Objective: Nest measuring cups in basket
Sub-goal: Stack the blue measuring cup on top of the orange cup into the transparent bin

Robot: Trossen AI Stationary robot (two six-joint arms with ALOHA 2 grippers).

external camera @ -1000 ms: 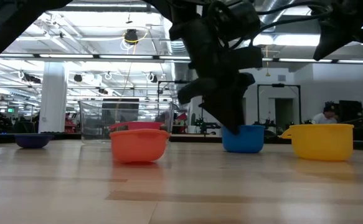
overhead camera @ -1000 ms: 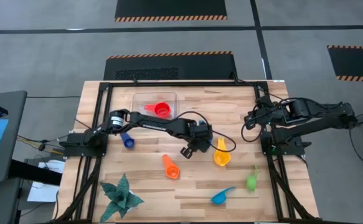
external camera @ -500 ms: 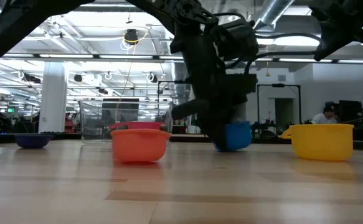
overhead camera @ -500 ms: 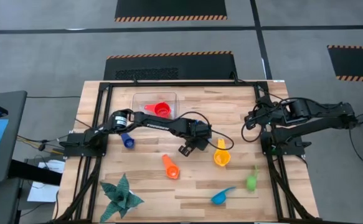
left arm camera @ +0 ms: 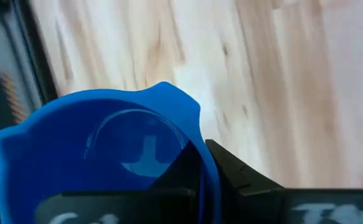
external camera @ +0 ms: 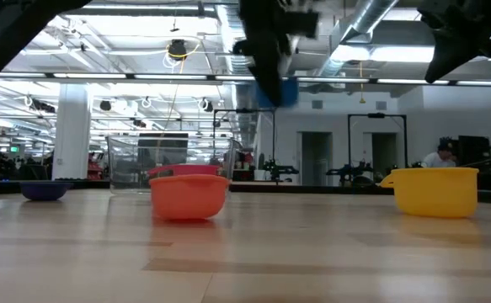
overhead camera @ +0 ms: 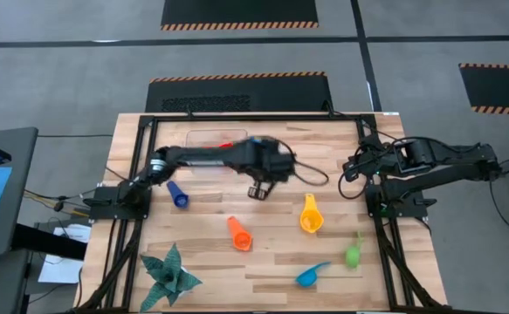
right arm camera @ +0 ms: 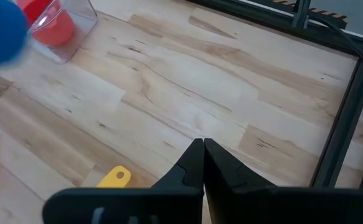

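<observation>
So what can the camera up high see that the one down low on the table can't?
Only the high view shows the teal paper plant, the green cup and the whole left arm reaching toward the basket.

Only the low view shows the room behind and the left end effector's blue cup lifted off the table.

Both show the orange cup and the yellow cup.
</observation>
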